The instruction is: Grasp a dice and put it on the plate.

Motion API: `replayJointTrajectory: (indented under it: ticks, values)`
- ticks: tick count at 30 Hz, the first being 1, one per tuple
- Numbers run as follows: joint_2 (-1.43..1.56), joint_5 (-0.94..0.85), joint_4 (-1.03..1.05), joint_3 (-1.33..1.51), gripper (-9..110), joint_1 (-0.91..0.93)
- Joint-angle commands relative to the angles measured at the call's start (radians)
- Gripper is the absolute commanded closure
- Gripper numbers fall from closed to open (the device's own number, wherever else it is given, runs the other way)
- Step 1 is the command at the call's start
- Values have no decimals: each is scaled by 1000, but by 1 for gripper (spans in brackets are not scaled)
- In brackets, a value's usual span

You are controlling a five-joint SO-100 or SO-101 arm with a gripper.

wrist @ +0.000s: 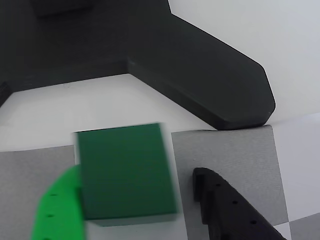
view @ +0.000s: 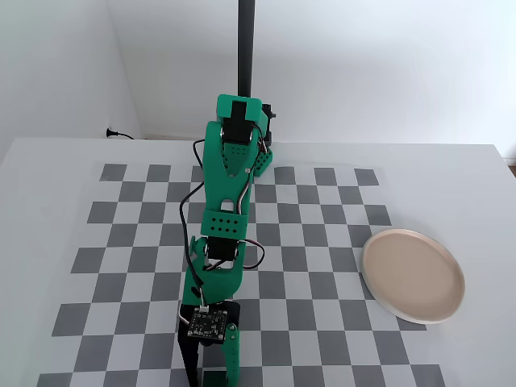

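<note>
In the wrist view the dark green dice (wrist: 125,172) sits on the checkerboard between my fingers. My gripper (wrist: 137,175) is open around it. The bright green finger (wrist: 57,210) is at the dice's left side, and the black finger (wrist: 225,205) stands apart from its right side with a gap. In the fixed view the gripper (view: 211,367) points down at the near edge of the board, and the dice shows partly between the fingers. The beige-pink plate (view: 413,276) lies empty at the right of the board, far from the gripper.
A black angular stand foot (wrist: 200,75) lies on the white table just beyond the dice in the wrist view. A black pole (view: 246,48) rises behind the arm's base. The checkerboard mat (view: 322,234) covers the table.
</note>
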Motion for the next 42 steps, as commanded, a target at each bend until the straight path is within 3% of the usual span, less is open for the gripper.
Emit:
replayJointTrajectory:
  ticks: [1, 2, 9, 18, 26, 42]
  values:
    - [35, -3, 6, -81, 101, -17]
    - [34, -5, 6, -81, 106, -18]
    - [29, -17, 2, -81, 106, -15]
    - [239, 9, 181, -74, 106, -66]
    - [422, 11, 261, -26, 106, -181]
    - [696, -46, 190, 304, 106, -449]
